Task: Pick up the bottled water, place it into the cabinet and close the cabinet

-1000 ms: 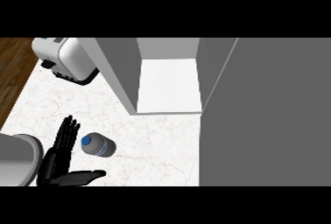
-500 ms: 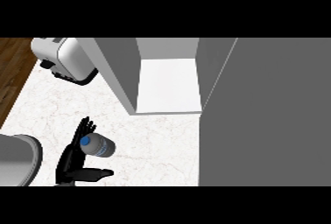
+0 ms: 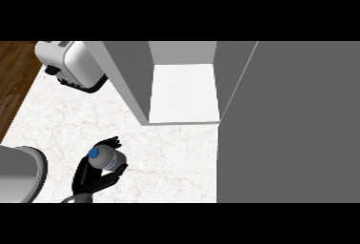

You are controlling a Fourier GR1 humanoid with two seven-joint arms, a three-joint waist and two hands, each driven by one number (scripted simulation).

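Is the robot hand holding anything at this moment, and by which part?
The left robot hand is curled round the body of the bottled water, fingers and thumb on opposite sides, below its blue cap. The right hand is not in view.

left hand (image 3: 90, 175) at 7 o'clock, fingers and thumb curled round bottled water (image 3: 105, 157), blue cap toward 9 | cabinet (image 3: 183, 93) open at 12, white shelf bare | toaster (image 3: 70, 64) at 10 | grey pot (image 3: 20, 174) at 8 | marble counter (image 3: 175, 157)
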